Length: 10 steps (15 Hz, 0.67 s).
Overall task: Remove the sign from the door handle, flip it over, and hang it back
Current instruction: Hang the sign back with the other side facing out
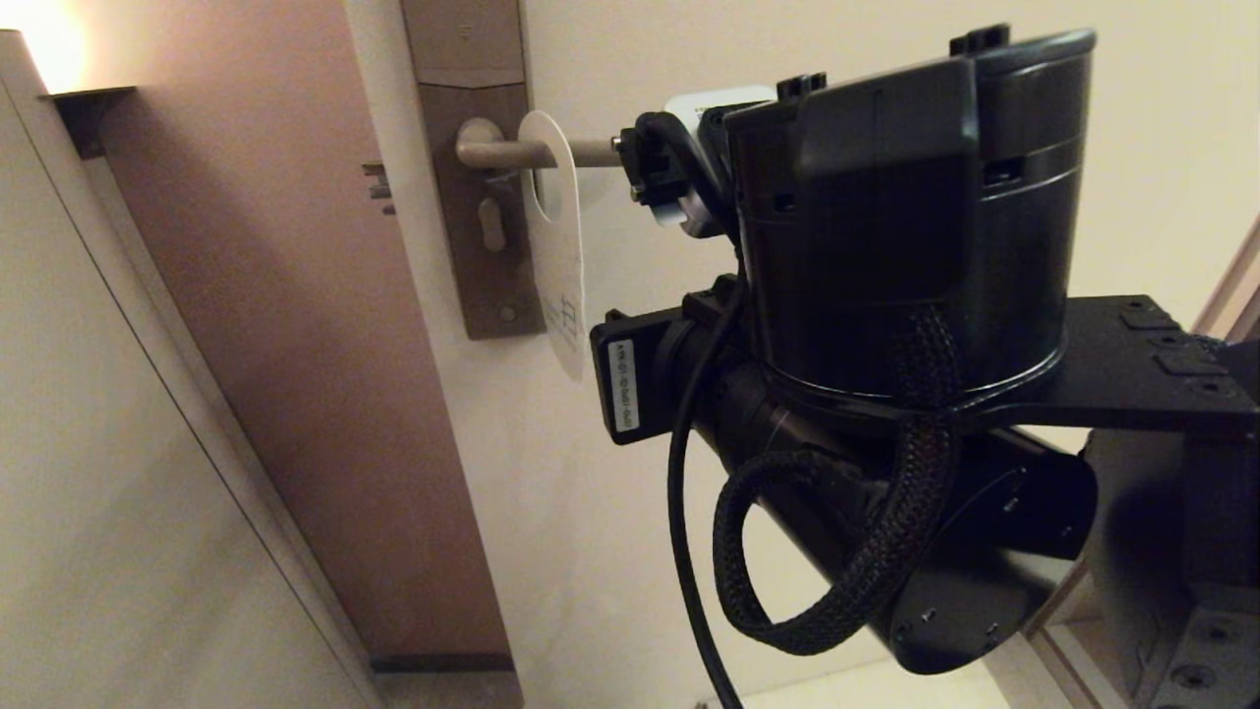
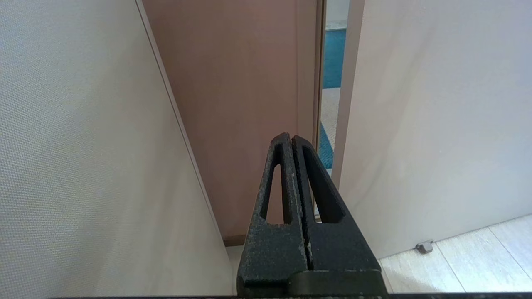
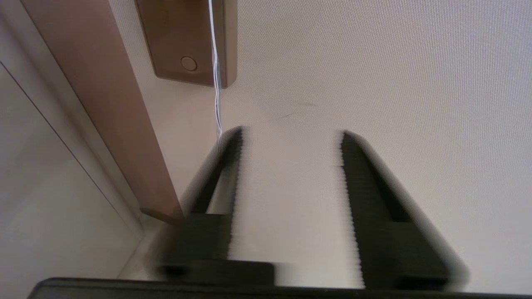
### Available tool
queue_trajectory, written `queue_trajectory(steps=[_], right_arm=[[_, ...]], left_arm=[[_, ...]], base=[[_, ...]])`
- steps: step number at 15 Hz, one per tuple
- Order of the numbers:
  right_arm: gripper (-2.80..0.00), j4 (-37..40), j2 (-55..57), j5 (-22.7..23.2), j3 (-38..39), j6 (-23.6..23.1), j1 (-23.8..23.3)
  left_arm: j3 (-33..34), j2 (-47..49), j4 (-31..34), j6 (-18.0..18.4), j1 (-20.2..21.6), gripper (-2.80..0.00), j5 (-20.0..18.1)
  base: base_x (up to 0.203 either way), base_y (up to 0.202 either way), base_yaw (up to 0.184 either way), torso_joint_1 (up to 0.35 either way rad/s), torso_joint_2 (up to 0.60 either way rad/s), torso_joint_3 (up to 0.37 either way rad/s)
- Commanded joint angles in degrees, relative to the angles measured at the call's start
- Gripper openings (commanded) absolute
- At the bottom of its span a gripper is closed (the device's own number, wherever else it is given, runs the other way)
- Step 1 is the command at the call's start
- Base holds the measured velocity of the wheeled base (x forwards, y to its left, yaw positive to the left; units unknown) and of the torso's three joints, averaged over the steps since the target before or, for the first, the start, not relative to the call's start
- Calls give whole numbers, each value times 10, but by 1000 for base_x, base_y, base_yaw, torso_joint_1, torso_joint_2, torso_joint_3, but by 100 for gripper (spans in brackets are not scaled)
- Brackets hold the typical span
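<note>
Hangs white side out on the door handle (image 1: 512,153), the sign (image 1: 559,266), edge-on against the lock plate (image 1: 472,197). Reaches in just right of its lower end, right pincer (image 3: 291,137), fingers (image 3: 353,174) apart, nothing between them. Parked low by the door (image 2: 436,104), left pincer (image 2: 292,139), fully closed, empty.

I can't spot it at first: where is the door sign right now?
In the head view the sign hangs on the door handle, left of centre, in front of the brown lock plate, white side showing.
</note>
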Motion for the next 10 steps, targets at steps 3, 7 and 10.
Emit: queue_trajectory(steps=[3,7,10], right_arm=[[-280,-4,9,-2,-6,0,0],[-280,-29,35,-2,-25,-1,0],[-280,-39,55,-2,-42,-1,0]], left_arm=[[0,0,0,0,0,-280,0],[0,0,-1,0,0,-280,0],[0,0,0,0,0,-280,0]], base=[[0,0,0,0,0,0],[0,0,0,0,0,0],[0,0,0,0,0,0]])
